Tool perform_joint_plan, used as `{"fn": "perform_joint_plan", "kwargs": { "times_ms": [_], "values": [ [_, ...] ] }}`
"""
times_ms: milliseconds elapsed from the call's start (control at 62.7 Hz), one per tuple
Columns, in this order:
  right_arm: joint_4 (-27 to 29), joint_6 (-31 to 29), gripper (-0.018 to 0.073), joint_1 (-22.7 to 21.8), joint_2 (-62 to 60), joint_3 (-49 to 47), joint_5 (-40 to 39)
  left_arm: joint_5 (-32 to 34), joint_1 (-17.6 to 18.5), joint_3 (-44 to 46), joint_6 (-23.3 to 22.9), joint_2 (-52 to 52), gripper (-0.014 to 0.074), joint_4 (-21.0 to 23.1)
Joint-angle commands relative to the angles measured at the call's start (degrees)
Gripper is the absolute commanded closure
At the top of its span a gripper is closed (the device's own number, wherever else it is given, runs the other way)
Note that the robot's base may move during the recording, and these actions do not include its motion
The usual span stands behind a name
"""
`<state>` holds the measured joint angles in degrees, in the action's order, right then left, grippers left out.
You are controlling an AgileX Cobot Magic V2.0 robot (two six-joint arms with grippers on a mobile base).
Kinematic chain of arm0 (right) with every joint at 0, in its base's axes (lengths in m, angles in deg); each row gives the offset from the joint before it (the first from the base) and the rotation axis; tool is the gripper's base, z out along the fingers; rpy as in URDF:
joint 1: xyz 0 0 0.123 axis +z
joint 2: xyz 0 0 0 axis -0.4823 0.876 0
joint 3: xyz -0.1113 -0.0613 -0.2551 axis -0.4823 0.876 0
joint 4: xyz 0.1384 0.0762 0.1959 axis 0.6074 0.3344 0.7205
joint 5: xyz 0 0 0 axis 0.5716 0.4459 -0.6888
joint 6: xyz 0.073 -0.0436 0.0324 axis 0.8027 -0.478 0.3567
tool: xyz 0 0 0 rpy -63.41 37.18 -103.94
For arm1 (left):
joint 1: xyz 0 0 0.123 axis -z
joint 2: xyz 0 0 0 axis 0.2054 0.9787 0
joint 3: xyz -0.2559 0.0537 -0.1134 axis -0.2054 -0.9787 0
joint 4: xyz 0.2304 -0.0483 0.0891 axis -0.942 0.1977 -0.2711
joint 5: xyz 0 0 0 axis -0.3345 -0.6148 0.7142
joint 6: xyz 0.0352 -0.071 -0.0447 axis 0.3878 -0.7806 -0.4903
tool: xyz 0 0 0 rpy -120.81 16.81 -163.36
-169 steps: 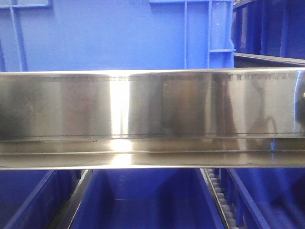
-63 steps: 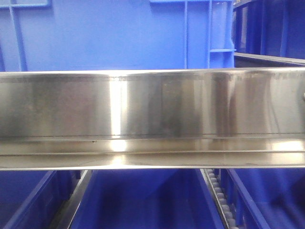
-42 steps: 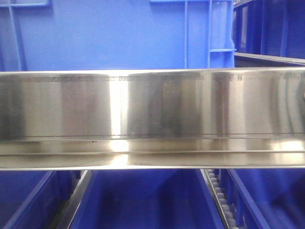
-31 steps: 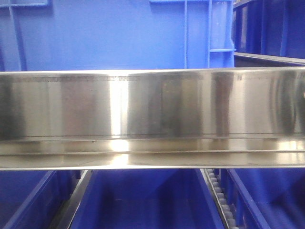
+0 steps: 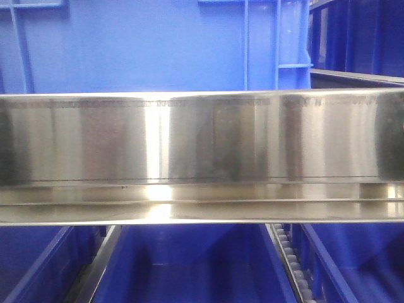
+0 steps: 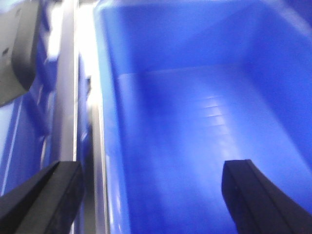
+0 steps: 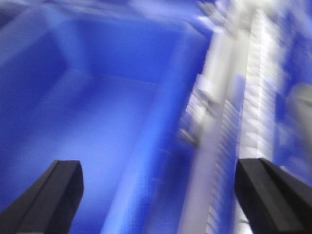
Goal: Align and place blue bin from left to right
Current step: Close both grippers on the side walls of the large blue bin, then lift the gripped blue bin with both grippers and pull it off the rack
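Exterior front-facing view: where is the blue bin? — Mia

The blue bin (image 5: 126, 44) fills the top of the frame, behind and above a polished steel beam (image 5: 202, 145) that runs across the whole width. Its flat wall has raised ribs toward the right corner. Another blue crate (image 5: 360, 38) stands just beside it on the right. — Tom

And under the beam? — Mia

A lower bin (image 5: 189, 265) with its top open, and a roller track (image 5: 287, 259) along its right side. No arm shows in this view. — Tom

What about the left wrist camera? — Mia

The left claw (image 6: 153, 168) is spread wide and grasps nothing. One dark finger (image 6: 44, 195) hangs over a metal rail (image 6: 66, 97), the other over the bare floor of an open bin (image 6: 195, 122), so the bin's left wall lies between them. — Tom

And the right? — Mia

It is blurred, but the right claw (image 7: 160, 163) is also released and wide apart. It straddles the right wall of an open bin (image 7: 87, 122), with a roller track (image 7: 258, 97) just beside that wall. — Tom

Is that the ribbed one? — Mia

I cannot tell; only its inside shows. — Tom
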<state>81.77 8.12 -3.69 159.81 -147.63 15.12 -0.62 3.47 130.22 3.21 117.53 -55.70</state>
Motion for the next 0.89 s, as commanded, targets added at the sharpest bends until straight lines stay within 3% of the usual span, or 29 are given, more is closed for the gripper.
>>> {"fn": "perform_joint_plan", "kwargs": {
  "times_ms": [0,478,877],
  "values": [
    [-1.15,0.47,0.0052,0.18,4.69,-5.54,0.63,-2.09,0.29,2.62,-0.98,2.82,0.0121,-0.97],
    [-2.66,0.47,0.0052,0.18,18.18,-9.72,0.63,-1.68,-4.08,4.16,-2.35,12.71,0.0121,1.11],
    [-2.66,0.58,0.0052,-0.01,22.95,-9.72,0.63,-0.98,-4.09,4.16,-1.4,16.79,0.0121,1.11]
  ]
}}
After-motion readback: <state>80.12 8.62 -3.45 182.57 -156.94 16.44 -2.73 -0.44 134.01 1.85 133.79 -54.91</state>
